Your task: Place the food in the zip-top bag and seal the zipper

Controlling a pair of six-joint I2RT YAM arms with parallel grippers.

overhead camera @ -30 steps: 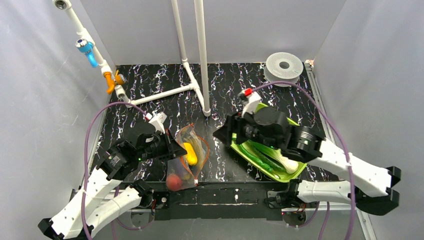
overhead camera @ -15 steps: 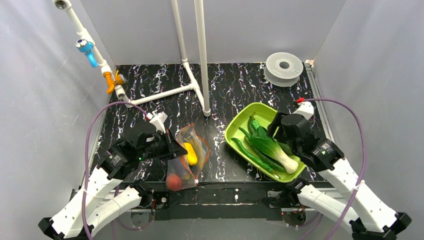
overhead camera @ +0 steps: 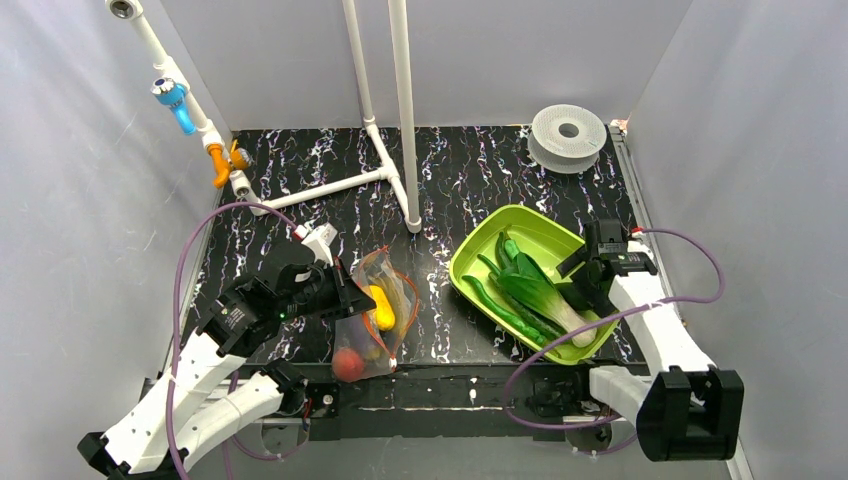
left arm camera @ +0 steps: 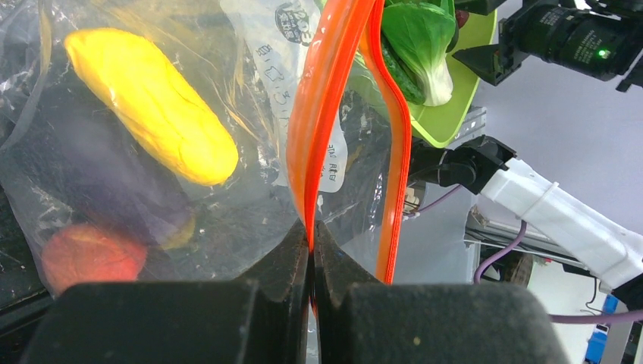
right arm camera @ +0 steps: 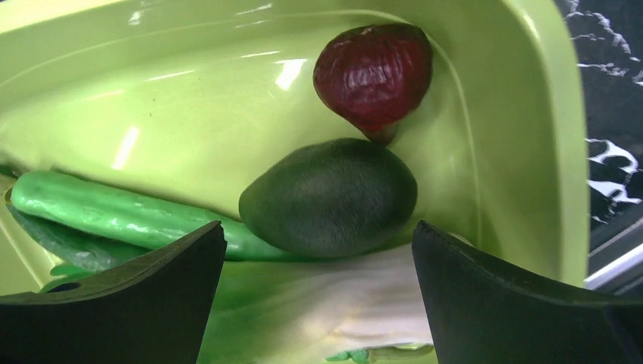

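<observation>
**Left gripper** (left arm camera: 312,241) — closed. The zipper (left arm camera: 327,91) of the zip-top bag (overhead camera: 372,300) is pinched between its fingertips on one lip. The other lip bows away, so the mouth is seen gaping.

**Zip-top bag** — held up at its mouth edge, left of centre on the black marbled table (overhead camera: 480,160), with its lower end lying toward the table's near edge. Three items are seen through the clear film:
- a yellow piece (left arm camera: 152,102)
- a dark purple eggplant (left arm camera: 114,193) below the yellow piece
- a red-orange tomato (overhead camera: 347,364) at the bottom

**Lime-green tray** (overhead camera: 455,268) — set right of centre, apart from the bag, with bare table between. Several items are held in it:
- a leafy green vegetable with a white stem (overhead camera: 540,293)
- long green vegetables (right arm camera: 114,212)
- a dark green rounded piece (right arm camera: 330,197)
- a dark red piece (right arm camera: 373,72), touching the dark green one by the tray's corner

**Right gripper** (right arm camera: 317,227) — jaws spread wide, nothing gripped. It is poised over the tray's right side, with the dark green piece framed between its fingers. Whether the piece is touched cannot be told.
</observation>
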